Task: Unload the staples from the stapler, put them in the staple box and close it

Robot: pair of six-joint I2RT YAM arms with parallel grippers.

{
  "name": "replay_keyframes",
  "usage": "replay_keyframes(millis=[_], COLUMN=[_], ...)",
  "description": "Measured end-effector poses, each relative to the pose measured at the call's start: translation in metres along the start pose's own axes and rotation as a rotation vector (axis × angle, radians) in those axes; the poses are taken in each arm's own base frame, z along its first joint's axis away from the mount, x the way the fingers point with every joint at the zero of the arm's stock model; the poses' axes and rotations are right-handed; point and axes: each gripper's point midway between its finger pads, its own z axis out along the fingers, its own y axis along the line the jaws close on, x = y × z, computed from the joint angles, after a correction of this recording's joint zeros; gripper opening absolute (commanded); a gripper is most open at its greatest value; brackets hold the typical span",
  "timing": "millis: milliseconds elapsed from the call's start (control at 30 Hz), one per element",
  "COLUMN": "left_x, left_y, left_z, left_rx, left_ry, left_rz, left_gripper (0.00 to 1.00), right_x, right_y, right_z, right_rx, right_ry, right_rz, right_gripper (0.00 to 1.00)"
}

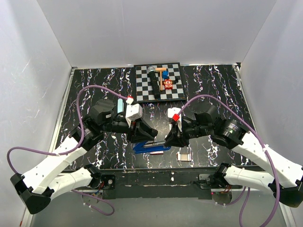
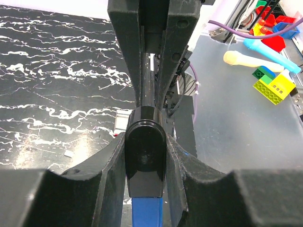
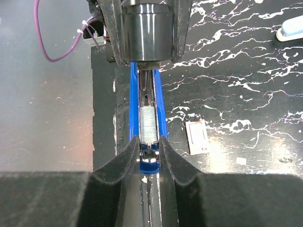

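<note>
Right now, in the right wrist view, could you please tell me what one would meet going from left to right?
A purple cable → the stapler, open with staples showing → small white rectangular piece → pale-blue object at the right edge.

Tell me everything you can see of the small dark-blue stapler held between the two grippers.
The slim, glossy dark-blue stapler is held up above the black marbled table. It is opened, and its blue channel exposes a silver staple strip. Its black rounded part is clamped by the left gripper; the right gripper pinches the channel's other end.
</note>
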Motion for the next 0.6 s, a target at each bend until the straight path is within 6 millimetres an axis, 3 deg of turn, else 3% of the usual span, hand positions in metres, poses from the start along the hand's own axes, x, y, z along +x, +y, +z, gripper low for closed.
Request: replay_keyframes(millis=[167, 367, 600], left_x=[-0.002, -0.002, -0.006], left_y=[0.001, 0.002, 0.007], left_z=[0.000, 0.000, 0.001], left_rx=[-0.003, -0.013, -0.032], left_ry=[-0.006, -0.008, -0.020], left_rz=[0.005, 0.007, 0.022], left_gripper=[0.00, 0.00, 0.00], right_x=[-0.003, -0.009, -0.014], right_y=[0.000, -0.003, -0.007], right_z=[0.001, 0.001, -0.002], right_rx=[0.002, 0.015, 0.051], right_ry=[-0.010, -0.019, -0.026], right_rz=[0.008, 0.010, 0.015], right_gripper=[0.01, 0.30, 0.43])
